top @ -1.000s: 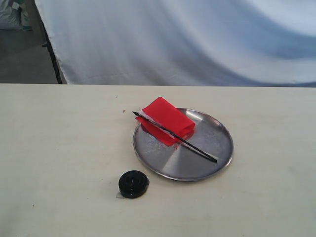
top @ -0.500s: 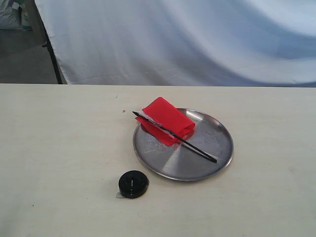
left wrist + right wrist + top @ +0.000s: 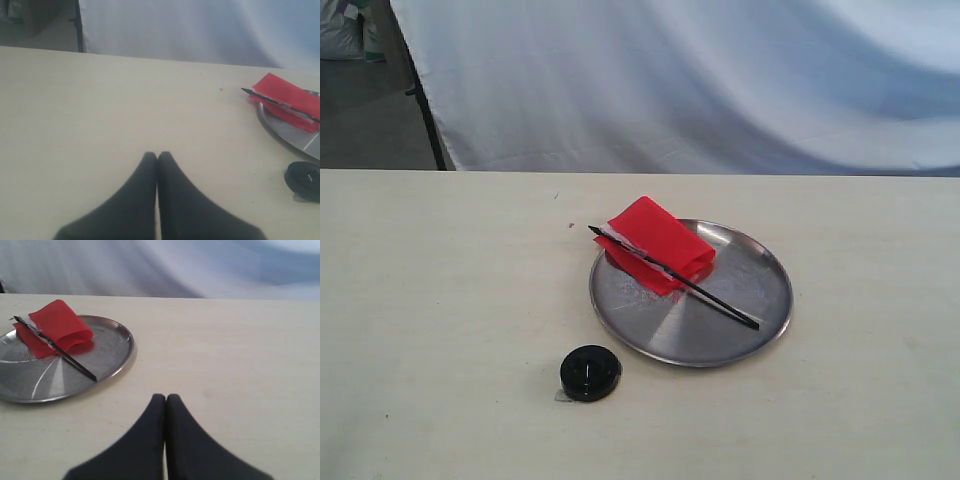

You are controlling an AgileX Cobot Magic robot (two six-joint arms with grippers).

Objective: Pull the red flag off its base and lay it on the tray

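The red flag [image 3: 658, 243] lies folded on the silver tray [image 3: 760, 300], its black stick [image 3: 705, 291] slanting across the dish with the pointed tip past the rim. The same flag [image 3: 60, 327] and tray [image 3: 112, 347] show in the right wrist view, and the flag [image 3: 290, 97] with a part of the tray [image 3: 292, 135] in the left wrist view. The black base [image 3: 590, 373] sits alone on the table in front of the tray, also seen as the base [image 3: 304, 180] in the left wrist view. My left gripper [image 3: 158, 156] and right gripper [image 3: 166, 398] are both shut, empty, well away from these things. Neither gripper shows in the exterior view.
The pale table [image 3: 440, 300] runs wide around the tray. A white cloth backdrop [image 3: 700, 80] hangs behind its far edge, with a dark stand leg [image 3: 425, 110] at the back left.
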